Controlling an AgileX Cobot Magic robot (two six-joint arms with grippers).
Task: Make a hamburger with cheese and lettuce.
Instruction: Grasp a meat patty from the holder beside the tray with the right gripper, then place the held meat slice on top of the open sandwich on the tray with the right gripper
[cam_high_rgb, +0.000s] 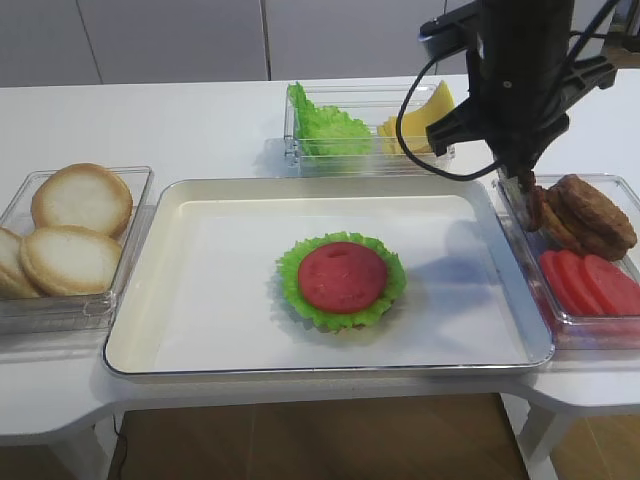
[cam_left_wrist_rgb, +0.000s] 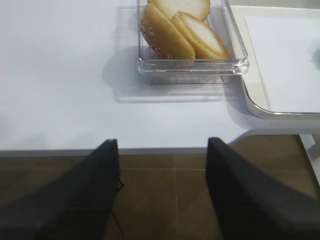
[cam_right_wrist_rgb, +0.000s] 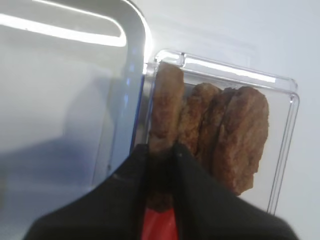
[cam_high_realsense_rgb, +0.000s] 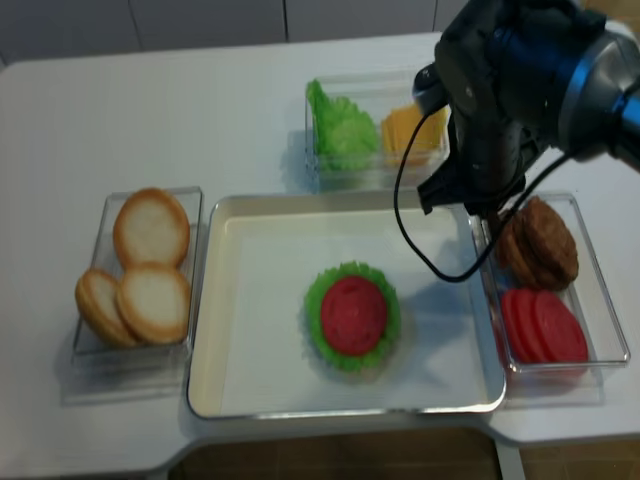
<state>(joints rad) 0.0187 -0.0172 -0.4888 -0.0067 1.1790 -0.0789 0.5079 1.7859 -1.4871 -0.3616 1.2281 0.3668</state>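
The hamburger (cam_high_rgb: 342, 280) sits mid-tray: a bun base, a frilly green leaf rim and a red tomato slice on top; it also shows in the realsense view (cam_high_realsense_rgb: 352, 315). Loose lettuce (cam_high_rgb: 325, 128) and cheese slices (cam_high_rgb: 425, 115) lie in a clear bin at the back. My right gripper (cam_high_rgb: 527, 187) reaches down into the right-hand bin. In the right wrist view it (cam_right_wrist_rgb: 160, 147) is shut on a brown patty (cam_right_wrist_rgb: 166, 105) that stands on edge at the bin's left end. My left gripper (cam_left_wrist_rgb: 162, 142) is open and empty, just past the table's front edge, over the floor.
More patties (cam_high_rgb: 595, 215) and tomato slices (cam_high_rgb: 595, 282) fill the right bin. Pale buns (cam_high_rgb: 70, 230) lie in the left bin and show in the left wrist view (cam_left_wrist_rgb: 180, 30). The white tray (cam_high_rgb: 200, 290) has a raised rim. The right arm's cable hangs over the back bin.
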